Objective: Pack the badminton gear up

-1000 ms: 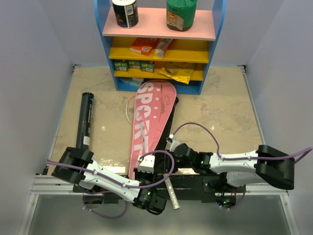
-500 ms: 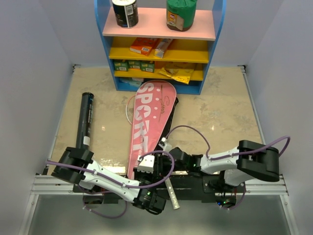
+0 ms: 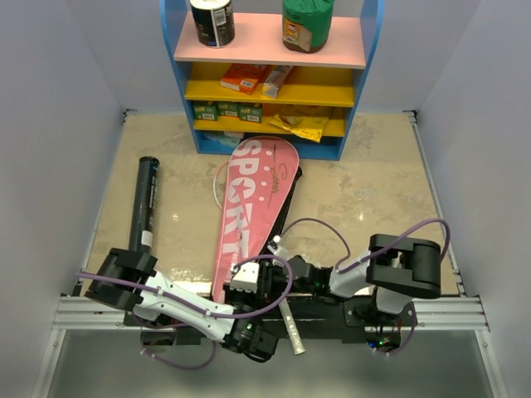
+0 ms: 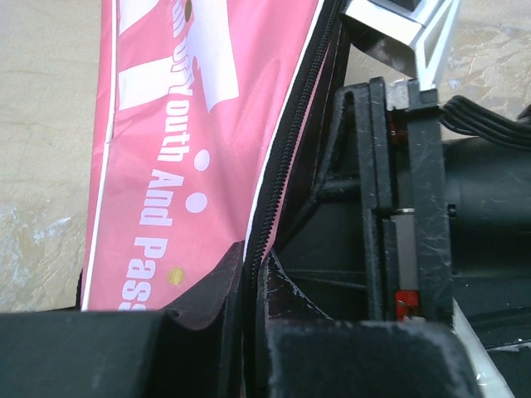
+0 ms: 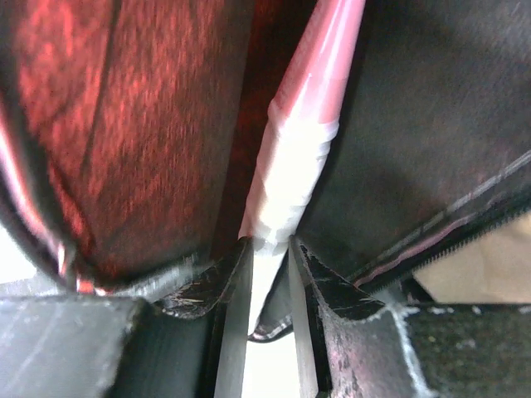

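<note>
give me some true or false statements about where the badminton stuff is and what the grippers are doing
1. The pink bag lies on the table with its wide end toward the shelf. True.
2. The black tube is inside the bag. False: it lies on the table, left of the bag and apart from it.
3. The left gripper pinches the bag at its zipper edge. True.
4. The right gripper is open and empty. False: its fingers are around the white-wrapped part of a racket.
</note>
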